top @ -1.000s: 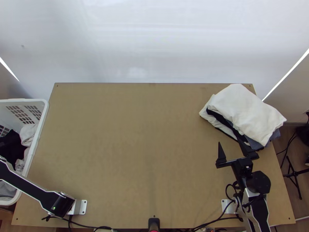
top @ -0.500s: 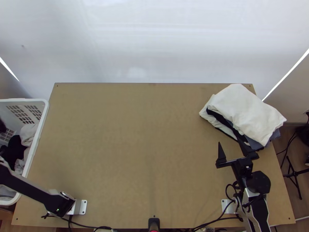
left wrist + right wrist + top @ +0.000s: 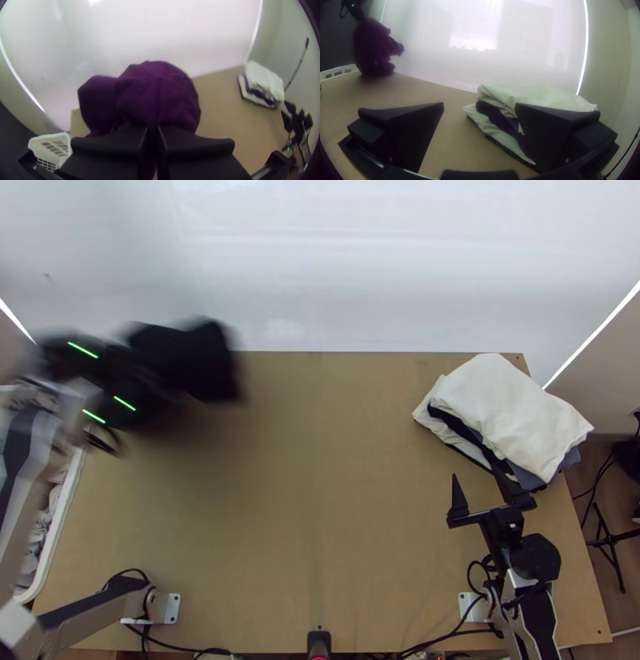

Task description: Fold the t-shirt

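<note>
L gripper (image 3: 134, 385) swung over tbl (image 3: 320, 500), clamped on dk cloth (image 3: 192, 360); R gripper (image 3: 476, 476) wide.

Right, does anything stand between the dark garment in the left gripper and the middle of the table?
Nothing visible stands between the dark garment and the middle of the table; the folded stack lies aside, near the far right corner.

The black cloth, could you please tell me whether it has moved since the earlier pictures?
Yes: in the top view, the black cloth has gone out of the basket, rightward and toward the far edge of the table.
</note>
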